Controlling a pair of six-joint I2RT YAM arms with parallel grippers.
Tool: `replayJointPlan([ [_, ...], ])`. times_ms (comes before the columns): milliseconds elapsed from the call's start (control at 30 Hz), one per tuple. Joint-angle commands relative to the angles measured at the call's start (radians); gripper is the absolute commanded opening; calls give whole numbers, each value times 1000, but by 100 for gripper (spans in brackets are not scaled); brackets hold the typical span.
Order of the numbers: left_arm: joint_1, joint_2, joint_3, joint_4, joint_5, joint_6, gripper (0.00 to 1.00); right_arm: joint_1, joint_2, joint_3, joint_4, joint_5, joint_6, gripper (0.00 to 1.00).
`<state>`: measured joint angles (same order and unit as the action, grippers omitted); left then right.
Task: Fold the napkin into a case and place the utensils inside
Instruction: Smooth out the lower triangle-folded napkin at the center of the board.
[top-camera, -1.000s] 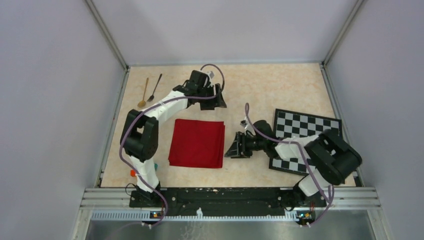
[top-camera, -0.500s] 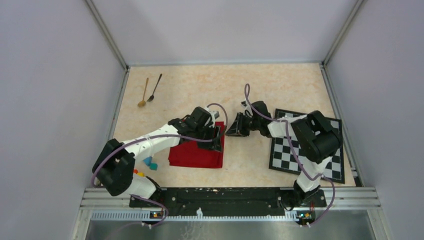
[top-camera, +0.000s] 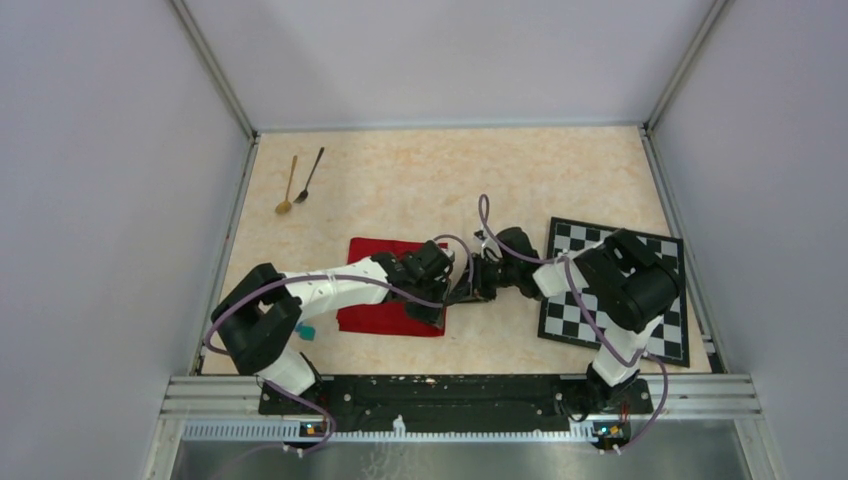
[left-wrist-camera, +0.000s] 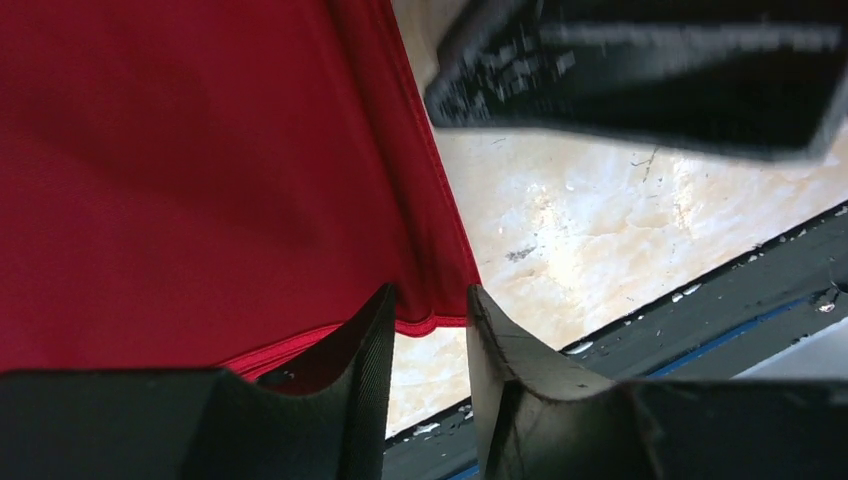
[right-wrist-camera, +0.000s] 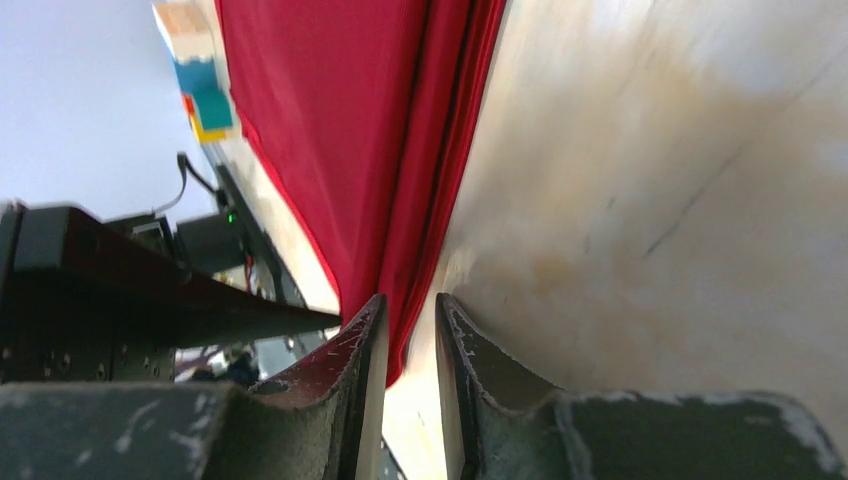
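Observation:
The red napkin lies folded flat mid-table, its right half hidden under the arms. My left gripper is low over its near right corner. In the left wrist view the left gripper is open by a narrow gap, and the hem of the napkin runs between the tips. My right gripper meets the right edge from the other side. In the right wrist view the right gripper is narrowly open astride the layered edge of the napkin. The gold spoon and black spoon lie far left.
A black-and-white chequered mat lies on the right under the right arm. Small coloured blocks sit near the left arm's base and show in the right wrist view as blocks. The two grippers are almost touching. The table's front rail is close.
The left arm swung from beyond the napkin down to its near right corner. The right gripper moved in to the right edge. Both pairs of jaws narrowed.

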<state>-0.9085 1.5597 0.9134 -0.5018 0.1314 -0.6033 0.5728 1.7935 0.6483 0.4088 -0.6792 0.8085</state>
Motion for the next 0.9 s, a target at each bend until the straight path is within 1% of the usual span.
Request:
replayJointPlan([
  [0, -35, 26, 20, 2, -39, -28, 36, 46, -51, -83, 65, 6, 20, 24],
  [133, -50, 43, 25, -11, -67, -33, 31, 96, -65, -124, 92, 13, 46, 25],
  [367, -63, 53, 33, -39, -108, -37, 26, 155, -71, -198, 186, 15, 104, 26],
  [467, -69, 50, 42, -58, -122, -39, 33, 167, -74, -207, 194, 22, 110, 26],
  [567, -72, 22, 38, -60, -121, -44, 38, 168, -78, -213, 194, 28, 107, 26],
  [700, -71, -26, 24, -58, -107, -59, 46, 169, -73, -222, 205, 27, 107, 24],
  [767, -72, -51, 10, -55, -113, -67, 46, 169, -72, -227, 210, 28, 109, 23],
  [867, -72, -63, 2, -64, -122, -73, 39, 171, -71, -227, 208, 27, 105, 21],
])
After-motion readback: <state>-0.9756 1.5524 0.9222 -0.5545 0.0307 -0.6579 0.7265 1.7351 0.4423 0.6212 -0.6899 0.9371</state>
